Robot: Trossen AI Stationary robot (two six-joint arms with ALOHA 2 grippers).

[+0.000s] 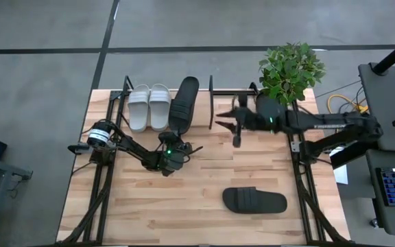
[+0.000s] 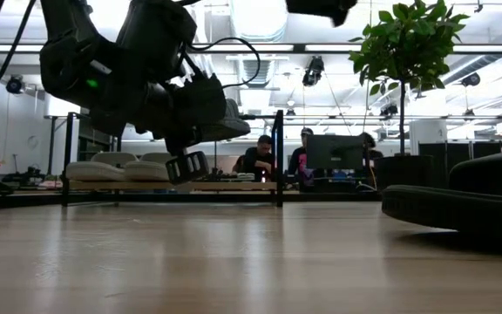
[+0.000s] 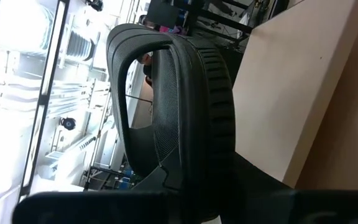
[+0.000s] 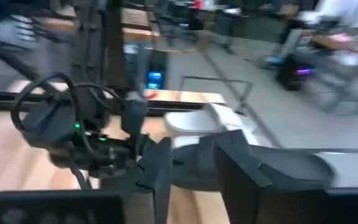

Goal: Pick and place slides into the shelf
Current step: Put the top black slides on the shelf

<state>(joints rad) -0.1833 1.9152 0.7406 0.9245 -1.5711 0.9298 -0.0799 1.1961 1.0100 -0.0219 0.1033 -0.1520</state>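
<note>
left fingers [image 1: 177, 146] clamped on black slide [image 1: 184, 103]

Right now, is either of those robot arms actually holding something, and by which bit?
The left gripper is shut on the black slide, gripping one end of it. The right gripper seems empty.

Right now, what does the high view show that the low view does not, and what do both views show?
Only the high view shows the whole table, both arms, and the lone black slide as a complete shape. Only the low view shows people at desks in the room behind. Both show the shelf, the white slides in it, the plant, and the left gripper holding a black slide.
</note>
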